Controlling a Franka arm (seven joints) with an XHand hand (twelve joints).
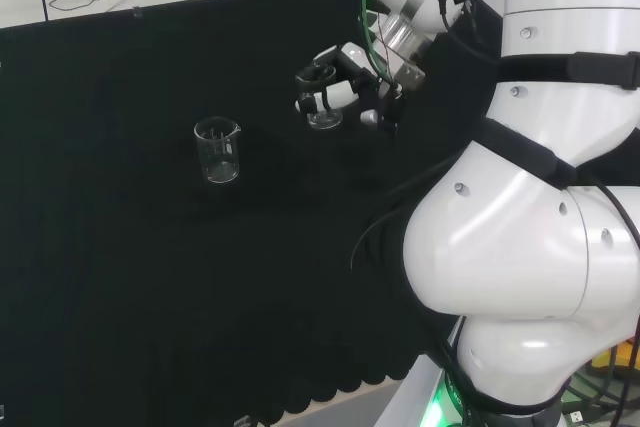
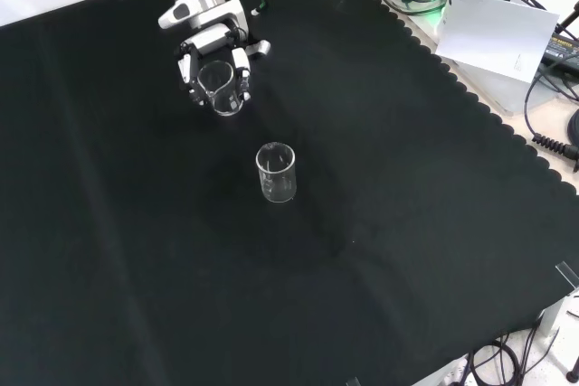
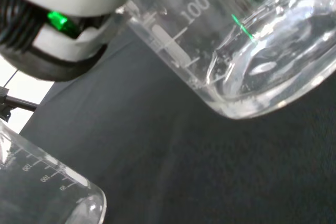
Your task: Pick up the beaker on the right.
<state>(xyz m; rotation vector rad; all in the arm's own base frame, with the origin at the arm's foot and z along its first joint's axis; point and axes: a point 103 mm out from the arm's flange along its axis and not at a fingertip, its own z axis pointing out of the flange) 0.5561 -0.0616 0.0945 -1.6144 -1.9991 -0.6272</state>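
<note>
The cloth (image 1: 150, 297) is viewed from behind and above the arm (image 1: 520, 247) in the head view, downward from in front in the front view, and closely at the wrist. Cloth is shared by all views.

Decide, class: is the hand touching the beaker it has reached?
Touching. In the front view the hand's fingers curl round the beaker on both sides.
</note>
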